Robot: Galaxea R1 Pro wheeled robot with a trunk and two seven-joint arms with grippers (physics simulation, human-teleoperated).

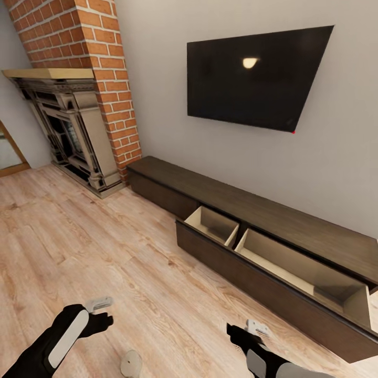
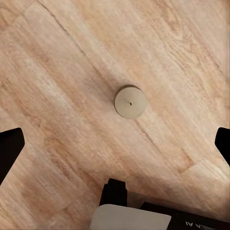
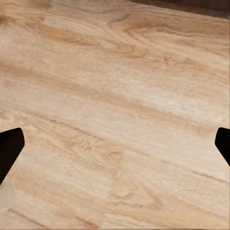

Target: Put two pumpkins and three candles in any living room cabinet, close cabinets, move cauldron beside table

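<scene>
1. The candle [image 2: 130, 101] is a short stiff cylinder, probably light and a little waxy-slick; best pinched across its round side, low on the body
2. It stands upright on the floor [image 1: 94, 247], straight below the left gripper [image 2: 115, 143] and well below its wide-open fingertips, not touching them
3. The right gripper [image 3: 115, 143] is open too, over bare boards
4. The cabinet [image 1: 273, 215] drawer is pulled open nearby

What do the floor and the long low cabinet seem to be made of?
Floor: light wooden planks, apparently matte; grain and plank seams show. Cabinet: dark-brown wood or veneer, faint grain on its top; the open drawer has pale, smooth inner panels.
</scene>
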